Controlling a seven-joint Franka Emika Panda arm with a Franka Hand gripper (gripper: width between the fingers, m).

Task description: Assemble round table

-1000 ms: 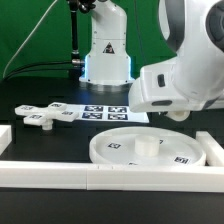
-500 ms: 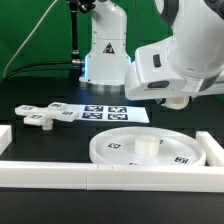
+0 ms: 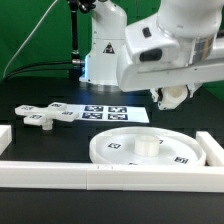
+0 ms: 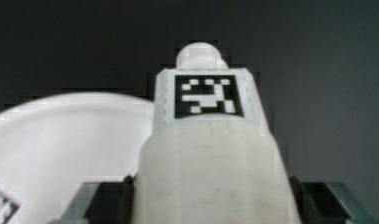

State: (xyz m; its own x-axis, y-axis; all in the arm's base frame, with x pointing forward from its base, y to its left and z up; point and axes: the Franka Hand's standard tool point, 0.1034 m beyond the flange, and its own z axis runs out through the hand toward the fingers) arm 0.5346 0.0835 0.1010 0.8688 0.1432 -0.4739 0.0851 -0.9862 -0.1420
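Observation:
My gripper is shut on the short thick white post, whose black-and-white tag faces the wrist camera. In the exterior view the gripper hangs above and behind the large rimmed round disc, with the post's end showing below the hand. The disc lies flat on the black table with a small raised hub at its middle. It also shows in the wrist view, beside the post. The flat cross-shaped piece lies at the exterior view's left.
The marker board lies behind the disc. A long white border rail runs along the front, with another piece at the exterior view's right. The robot's base stands at the back.
The arm has risen and shifted toward the exterior view's left, carrying the post higher above the disc. The disc and the cross-shaped piece have not moved.

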